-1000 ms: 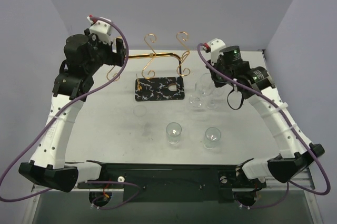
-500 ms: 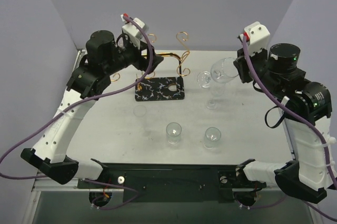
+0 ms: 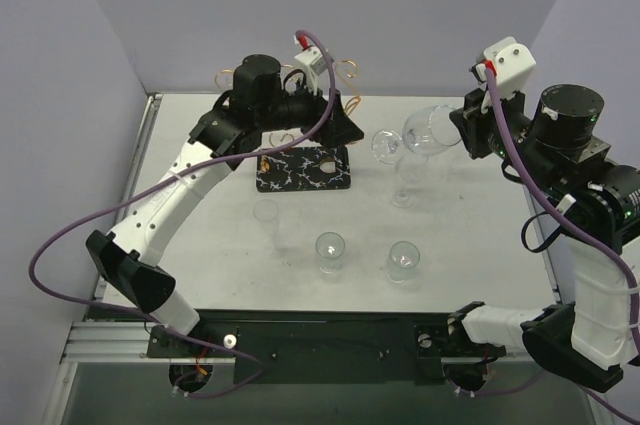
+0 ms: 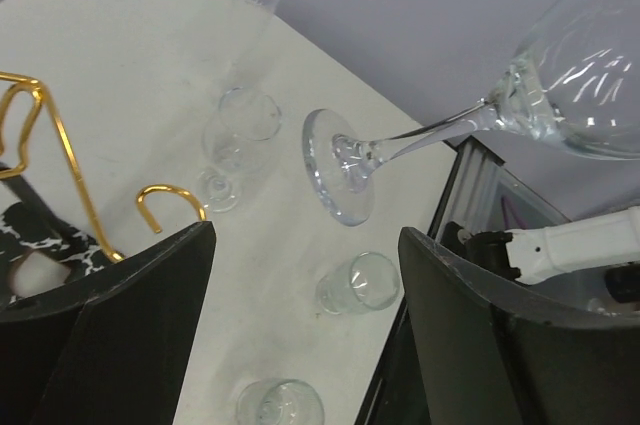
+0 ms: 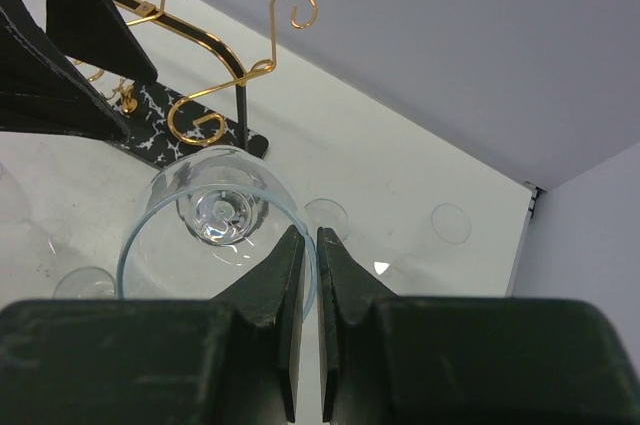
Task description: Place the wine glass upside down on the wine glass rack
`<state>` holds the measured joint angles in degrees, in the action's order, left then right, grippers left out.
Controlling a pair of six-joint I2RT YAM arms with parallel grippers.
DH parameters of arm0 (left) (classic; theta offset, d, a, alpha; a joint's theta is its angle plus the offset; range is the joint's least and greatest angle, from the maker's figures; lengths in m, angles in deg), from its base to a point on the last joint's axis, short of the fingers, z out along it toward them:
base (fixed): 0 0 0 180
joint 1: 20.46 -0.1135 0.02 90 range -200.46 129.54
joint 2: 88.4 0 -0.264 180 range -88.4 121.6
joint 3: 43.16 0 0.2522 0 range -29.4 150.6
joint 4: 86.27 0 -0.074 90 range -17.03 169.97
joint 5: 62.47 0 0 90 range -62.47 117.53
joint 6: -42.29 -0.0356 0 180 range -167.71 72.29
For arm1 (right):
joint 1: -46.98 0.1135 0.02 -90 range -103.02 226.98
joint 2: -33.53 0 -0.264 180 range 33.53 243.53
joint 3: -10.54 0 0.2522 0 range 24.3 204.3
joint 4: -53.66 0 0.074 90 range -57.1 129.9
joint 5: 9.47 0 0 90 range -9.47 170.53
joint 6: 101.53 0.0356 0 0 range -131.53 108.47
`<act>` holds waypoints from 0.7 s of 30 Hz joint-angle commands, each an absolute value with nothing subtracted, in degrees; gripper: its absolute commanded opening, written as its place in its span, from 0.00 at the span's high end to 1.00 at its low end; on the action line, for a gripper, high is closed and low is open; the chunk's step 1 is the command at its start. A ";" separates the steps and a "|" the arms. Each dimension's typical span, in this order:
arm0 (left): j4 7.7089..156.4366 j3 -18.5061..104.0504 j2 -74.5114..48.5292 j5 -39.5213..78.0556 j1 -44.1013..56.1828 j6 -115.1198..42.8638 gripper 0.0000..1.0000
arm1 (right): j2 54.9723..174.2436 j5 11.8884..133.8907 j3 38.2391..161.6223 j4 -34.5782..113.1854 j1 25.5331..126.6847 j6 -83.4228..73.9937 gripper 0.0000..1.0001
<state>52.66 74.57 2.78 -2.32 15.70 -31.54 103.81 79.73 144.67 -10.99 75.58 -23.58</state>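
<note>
pale lilac walls close a light grey tabletop [image 3: 480, 230] on three sides. near its far edge stands the wine glass rack [image 3: 288, 175], copper-gold wire with curled tops on a black base with white veins. the left gripper [image 4: 306, 245] hovers over the right end of this rack; its fingers [image 4: 150, 325] are wide apart and nothing is between them. the wine glass [image 3: 426, 131] is in the air to the right of the rack, apart from it and not hung on it. it lies about level, the round foot turned toward the rack and the left arm, the bowl toward the right gripper [image 5: 308, 237]. the fingers [image 5: 268, 290] of the right gripper are clamped on the rim of the bowl, with the thin glass wall between them. in the left wrist view the foot of the glass is seen beyond the open fingers, not touching them. below the held glass a tall narrow glass [image 3: 403, 183] stands on the tabletop. nearer to the arm bases stand a short glass [image 3: 330, 251] and another short glass [image 3: 404, 260], side by side but apart
</note>
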 commanded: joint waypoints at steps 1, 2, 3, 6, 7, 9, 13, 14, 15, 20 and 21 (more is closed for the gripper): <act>58.61 76.24 4.84 -8.93 17.42 -26.70 0.16 | 103.05 78.69 146.46 -7.03 75.90 -22.43 1.00; 58.35 76.86 5.38 -9.38 17.68 -26.88 0.18 | 102.96 78.68 146.46 -7.03 75.81 -22.34 1.00; 57.83 77.73 6.51 -9.73 18.21 -26.96 0.19 | 102.96 78.77 146.46 -7.03 75.81 -22.34 1.00; 57.12 78.45 7.58 -8.77 19.18 -28.10 0.23 | 102.61 78.95 146.46 -6.95 75.55 -22.34 1.00; 56.68 78.44 7.75 -7.99 19.53 -28.28 0.25 | 102.35 78.95 146.38 -6.86 75.55 -22.34 1.00; 56.68 78.18 8.11 -7.72 20.41 -28.72 0.29 | 102.00 78.86 146.46 -6.95 75.20 -22.34 1.00; 57.12 77.57 8.90 -7.89 21.64 -28.55 0.32 | 101.29 78.86 146.29 -6.86 74.67 -22.16 1.00; 57.12 77.39 9.16 -7.89 21.81 -28.46 0.33 | 101.12 78.69 146.20 -6.95 74.58 -22.08 1.00; 57.29 77.30 9.42 -7.89 22.25 -28.46 0.34 | 100.85 78.51 146.03 -6.95 74.32 -22.08 1.00; 57.29 77.48 10.56 -6.84 23.22 -27.93 0.44 | 100.06 78.33 145.41 -6.95 73.53 -21.81 1.00; 57.29 77.48 10.65 -6.66 23.31 -27.85 0.46 | 100.06 78.07 145.32 -6.95 73.35 -21.73 1.00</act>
<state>54.58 75.77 9.58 -7.04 22.68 -28.33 101.36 78.77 144.67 -11.41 74.10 -23.28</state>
